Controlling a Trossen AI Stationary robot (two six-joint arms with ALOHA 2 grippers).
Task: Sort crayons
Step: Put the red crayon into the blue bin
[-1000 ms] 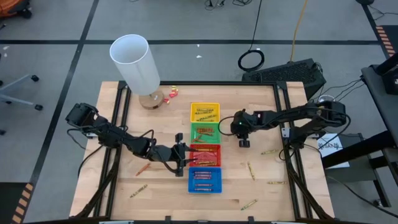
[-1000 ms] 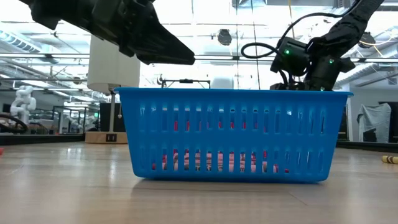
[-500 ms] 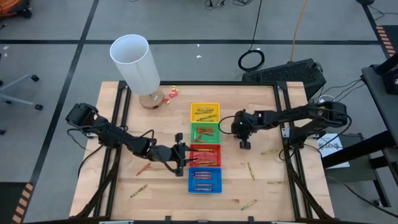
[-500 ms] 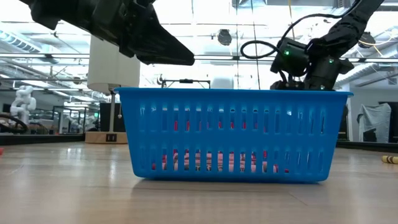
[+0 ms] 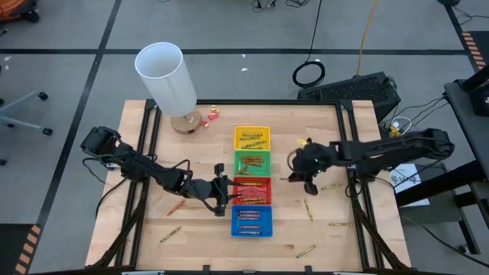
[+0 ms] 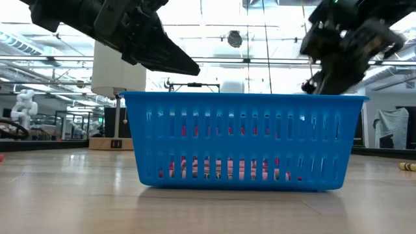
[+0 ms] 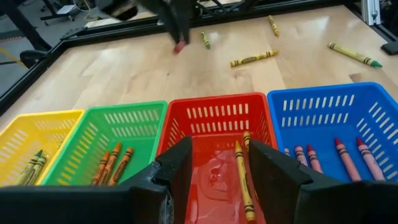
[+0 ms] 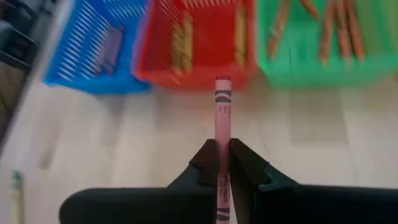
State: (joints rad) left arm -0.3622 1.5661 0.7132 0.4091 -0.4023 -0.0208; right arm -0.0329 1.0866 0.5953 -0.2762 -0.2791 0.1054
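While right gripper (image 8: 222, 163) clamps a pink crayon (image 8: 222, 118), bare wood beside red tray (image 8: 198, 37), left gripper (image 7: 219, 163) parted.

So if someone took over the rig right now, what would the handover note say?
Right gripper: shut on a pink-red crayon, lifted above the table just right of the trays.
Left gripper: open, empty, hovering over the red tray.
Done: crayons already lie in the yellow tray, green tray, red tray and blue tray.
Left: drop the held crayon into its tray, then collect the loose crayons, two on the left and several on the right of the table.
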